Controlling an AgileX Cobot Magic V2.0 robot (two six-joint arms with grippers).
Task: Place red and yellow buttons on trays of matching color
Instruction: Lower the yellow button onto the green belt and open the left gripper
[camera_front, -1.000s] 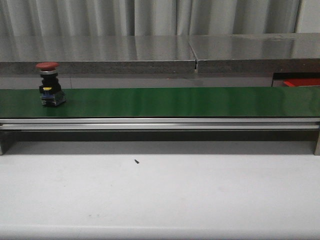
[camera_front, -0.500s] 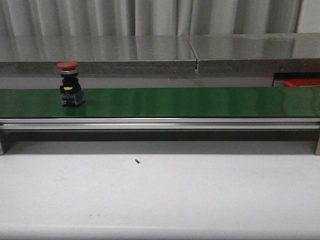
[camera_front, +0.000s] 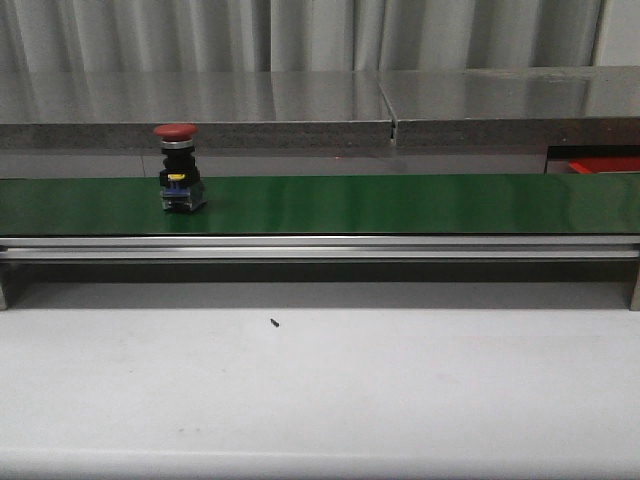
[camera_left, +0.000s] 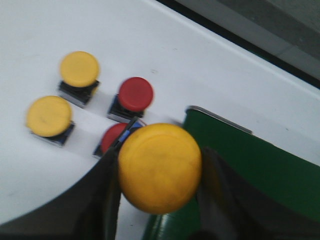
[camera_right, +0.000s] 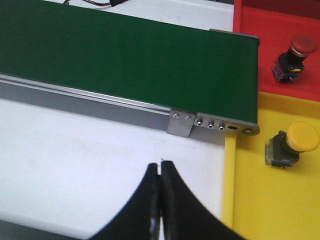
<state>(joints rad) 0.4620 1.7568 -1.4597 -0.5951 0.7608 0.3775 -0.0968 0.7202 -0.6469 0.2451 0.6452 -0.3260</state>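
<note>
Feeding step: left gripper (camera_left: 159, 200) pinching yellow button (camera_left: 160, 167) over belt (camera_left: 260, 160) end, right gripper (camera_right: 160, 200) pressed together, 1 red button (camera_front: 178, 170) upper left; next, set down upright.

The held yellow button (camera_left: 160, 167) hides a red button (camera_left: 113, 138).
</note>
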